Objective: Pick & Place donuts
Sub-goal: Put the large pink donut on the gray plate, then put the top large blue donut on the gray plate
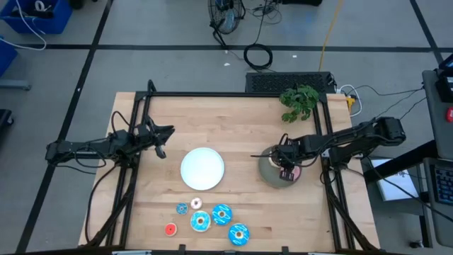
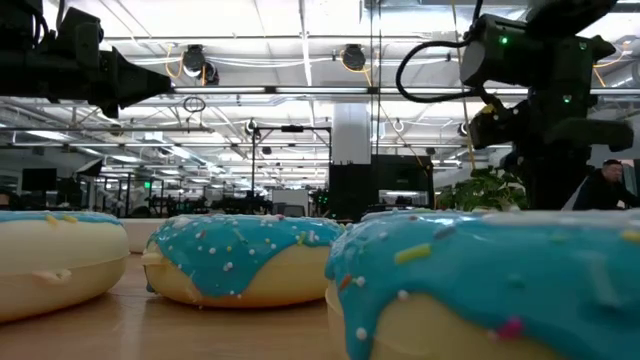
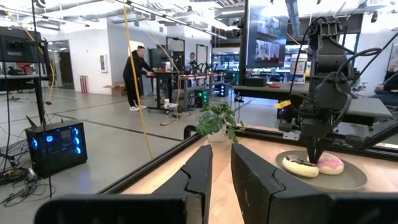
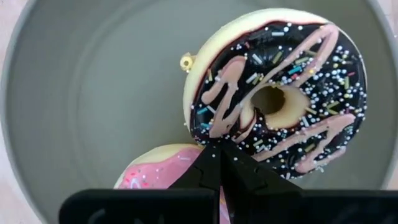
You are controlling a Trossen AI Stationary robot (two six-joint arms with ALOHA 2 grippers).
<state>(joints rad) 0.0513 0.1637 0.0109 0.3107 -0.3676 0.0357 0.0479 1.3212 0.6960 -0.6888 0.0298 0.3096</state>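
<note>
Right gripper (image 4: 222, 149) sat pinched shut and empty over the grey plate (image 1: 269, 172), where two donuts (image 4: 277, 99) already lay. Left gripper (image 1: 161, 151) waited nearly closed, holding nothing

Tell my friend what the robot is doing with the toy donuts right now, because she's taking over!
Right gripper: fingers shut, empty, over the grey plate, between the brown sprinkled donut and the pink donut.
Left gripper: waiting at the table's left side, holding nothing.
Done: two donuts on the grey plate.
Left: six donuts near the front edge: three blue donuts, a small blue one, a small pale one, a small red one. The white plate holds none.
</note>
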